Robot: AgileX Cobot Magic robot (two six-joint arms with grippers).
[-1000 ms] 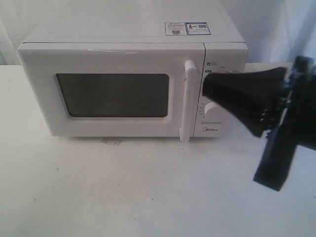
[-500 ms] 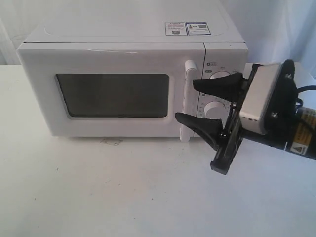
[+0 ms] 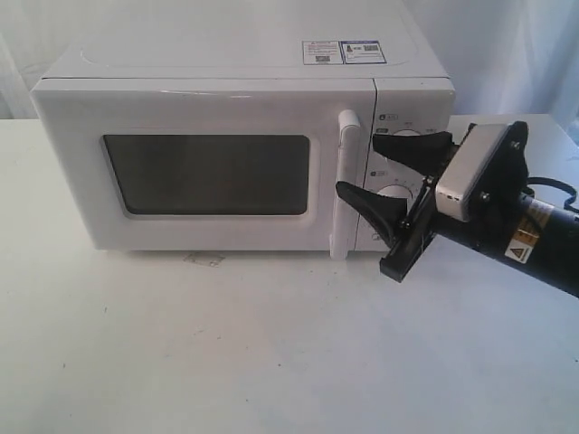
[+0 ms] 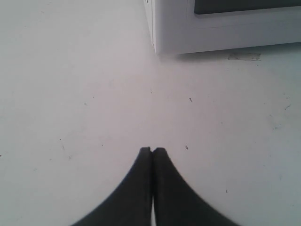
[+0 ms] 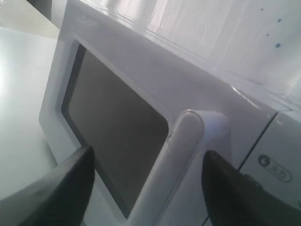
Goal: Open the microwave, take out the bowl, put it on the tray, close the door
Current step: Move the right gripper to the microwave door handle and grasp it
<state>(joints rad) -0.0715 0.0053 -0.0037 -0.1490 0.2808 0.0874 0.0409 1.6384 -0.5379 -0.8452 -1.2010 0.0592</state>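
Note:
The white microwave (image 3: 226,72) stands at the back of the table, its door (image 3: 81,172) shut, with a dark window (image 3: 208,174) and a vertical bar handle (image 3: 346,185). My right gripper (image 3: 362,165) is open just right of the handle, in front of the knobs. In the right wrist view the handle (image 5: 176,165) sits between the two spread fingers (image 5: 70,183), untouched. My left gripper (image 4: 152,150) is shut on nothing, low over the table near the microwave's lower corner (image 4: 157,44); it is outside the exterior view. The bowl is hidden. No tray is in view.
The white table (image 3: 226,344) stretches in front of the microwave, with a small tape mark (image 3: 204,259) near its base. A white curtain (image 3: 507,45) hangs behind. The right arm's body (image 3: 534,237) crosses the table's right side.
The right arm swung in from the right, turned its open gripper toward the door handle, then shifted slightly right and up. The microwave door stays shut.

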